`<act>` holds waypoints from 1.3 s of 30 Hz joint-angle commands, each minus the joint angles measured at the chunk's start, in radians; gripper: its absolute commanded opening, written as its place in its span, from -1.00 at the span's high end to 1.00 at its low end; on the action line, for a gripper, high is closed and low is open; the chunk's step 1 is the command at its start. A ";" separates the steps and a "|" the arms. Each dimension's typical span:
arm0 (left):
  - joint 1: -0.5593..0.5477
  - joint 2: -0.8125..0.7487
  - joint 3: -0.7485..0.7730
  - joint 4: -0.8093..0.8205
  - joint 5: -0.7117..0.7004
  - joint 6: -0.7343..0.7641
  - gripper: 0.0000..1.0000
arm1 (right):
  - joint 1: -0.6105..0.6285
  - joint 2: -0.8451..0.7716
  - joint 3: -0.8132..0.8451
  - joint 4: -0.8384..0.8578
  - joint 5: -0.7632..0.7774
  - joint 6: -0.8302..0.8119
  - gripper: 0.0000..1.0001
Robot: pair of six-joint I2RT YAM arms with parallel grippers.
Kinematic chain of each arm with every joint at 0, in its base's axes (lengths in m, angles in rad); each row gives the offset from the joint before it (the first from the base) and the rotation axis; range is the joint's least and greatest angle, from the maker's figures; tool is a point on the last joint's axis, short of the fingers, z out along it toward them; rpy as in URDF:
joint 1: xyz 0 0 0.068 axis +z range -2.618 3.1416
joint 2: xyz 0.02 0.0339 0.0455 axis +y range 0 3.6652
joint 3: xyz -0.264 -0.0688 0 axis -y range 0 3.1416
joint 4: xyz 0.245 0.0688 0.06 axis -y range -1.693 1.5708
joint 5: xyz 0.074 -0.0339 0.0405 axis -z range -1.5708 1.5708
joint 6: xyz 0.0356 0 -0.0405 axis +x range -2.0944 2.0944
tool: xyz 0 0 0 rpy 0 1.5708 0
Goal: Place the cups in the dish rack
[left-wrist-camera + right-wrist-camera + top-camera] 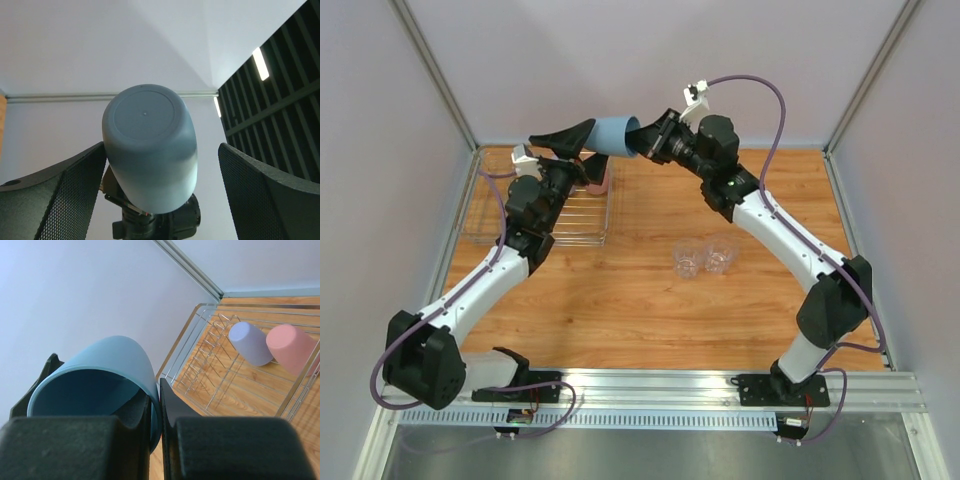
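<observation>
My right gripper [646,141] [159,405] is shut on the rim of the blue cup [613,136] [95,385], one finger inside and one outside, holding it on its side in the air above the rack's right end. My left gripper [570,135] [161,147] is open, its fingers on either side of the cup's closed base [150,155]. The pink cup [598,175] [290,347] and the lavender cup [250,342] lie in the metal wire dish rack [485,235] [200,347]. Two clear tumblers [687,262] [721,255] stand on the wooden table.
Pale enclosure walls with metal corner posts [440,75] close in the back and sides of the table. A metal rail [720,385] holding the arm bases runs along the near edge. The rack sits against the left wall at the back.
</observation>
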 commanded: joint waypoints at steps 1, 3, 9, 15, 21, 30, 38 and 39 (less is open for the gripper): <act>-0.011 -0.015 0.092 0.004 -0.124 0.008 -1.00 | 0.039 0.001 0.019 0.037 0.049 -0.060 0.99; -0.011 -0.005 0.100 0.003 -0.159 0.006 -1.00 | 0.046 0.001 0.016 0.036 0.052 -0.075 0.99; -0.011 0.065 0.155 0.015 -0.165 0.017 -0.91 | 0.055 0.026 0.036 0.025 0.035 -0.060 0.99; -0.011 0.087 0.158 0.037 -0.181 0.034 -0.19 | 0.055 0.016 0.011 0.017 0.069 -0.054 0.99; -0.011 0.068 0.150 0.040 -0.249 0.118 0.21 | 0.055 0.024 0.065 -0.095 0.090 -0.066 0.25; 0.099 0.015 0.166 -0.061 -0.190 0.409 0.28 | -0.014 -0.117 0.126 -0.542 0.218 -0.145 -0.54; 0.169 -0.062 0.163 -0.309 -0.024 1.225 0.27 | -0.147 -0.332 -0.012 -0.764 0.287 -0.204 -0.61; 0.169 -0.064 0.128 -0.343 -0.026 1.294 0.27 | -0.164 -0.371 -0.032 -0.768 0.329 -0.213 -0.62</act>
